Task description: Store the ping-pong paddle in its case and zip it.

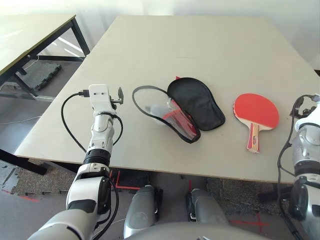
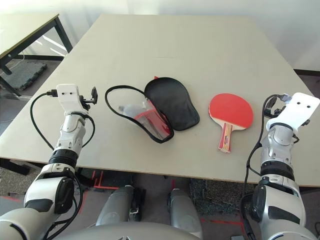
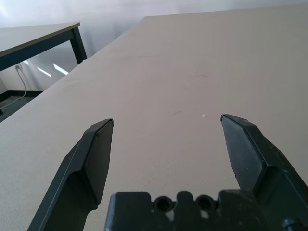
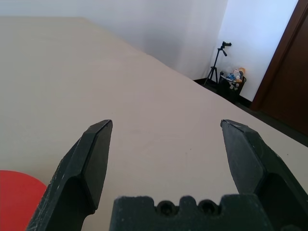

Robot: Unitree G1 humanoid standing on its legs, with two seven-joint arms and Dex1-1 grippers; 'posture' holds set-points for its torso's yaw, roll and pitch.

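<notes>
Lying open on the table [image 1: 200, 45], the case [image 2: 172, 102] has its two halves spread side by side, the black one on the right. Its left half, ringed by a black rim, shows red and see-through material, with a pale, cloudy bundle [image 1: 159, 111] inside the rim; what that bundle is, I cannot tell. A small red tip pokes out past the black half's far edge.

Well to the right of the case, beyond the paddle, a dark basket [image 4: 230, 87] on the floor holds a heap of mixed white, blue and orange things, with a tripod [image 4: 216, 62] beside it.

The table's near edge runs on the robot's side of the case, and bare tabletop stretches beyond the case and to its left, up to the left gripper [image 3: 167, 117]. Another table [image 1: 30, 35] stands further left of the case.

The paddle [image 2: 230, 112] lies flat to the right of the case, apart from it, red face up, handle towards the near edge. The right gripper [image 4: 167, 121] is further right of the case, just past the paddle and not touching it. Both grippers have their fingers spread wide, with nothing between them.
</notes>
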